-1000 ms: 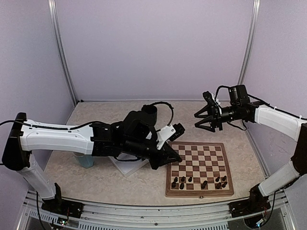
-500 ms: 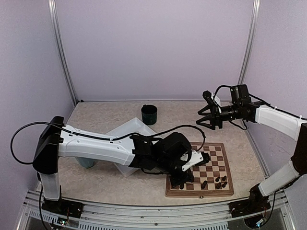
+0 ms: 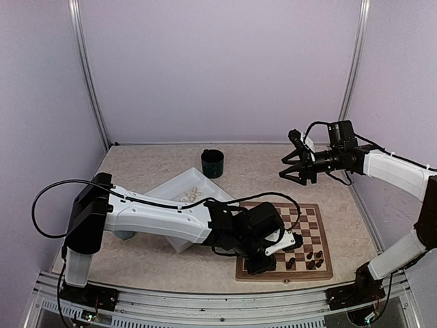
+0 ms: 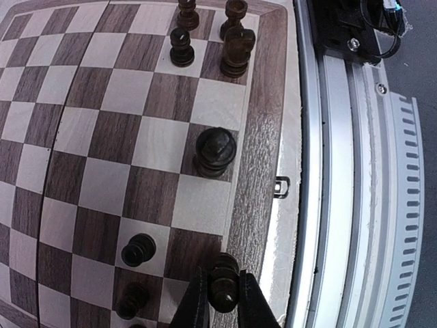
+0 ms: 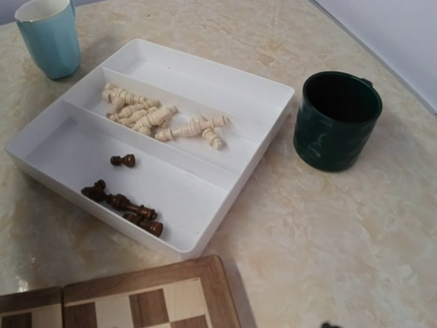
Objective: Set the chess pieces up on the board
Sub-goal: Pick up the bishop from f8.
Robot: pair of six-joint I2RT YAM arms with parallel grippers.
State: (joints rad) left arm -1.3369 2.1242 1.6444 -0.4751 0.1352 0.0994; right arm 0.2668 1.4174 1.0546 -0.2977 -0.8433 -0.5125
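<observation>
Tray point(image 5: 205, 72): left of the board point(image 3: 301, 220); pale chess pieces point(image 5: 153, 119) in one compartment, dark chess pieces point(image 5: 126, 203) in the other.
Left gripper point(image 4: 222, 304): pinching a dark piece point(image 4: 223, 275) over the board's near edge, left part.
Standing dark pieces point(image 3: 313, 259): on the board's near rows.
Right gripper point(image 3: 295, 170): jaws spread, holding nothing, above the table's far right.
</observation>
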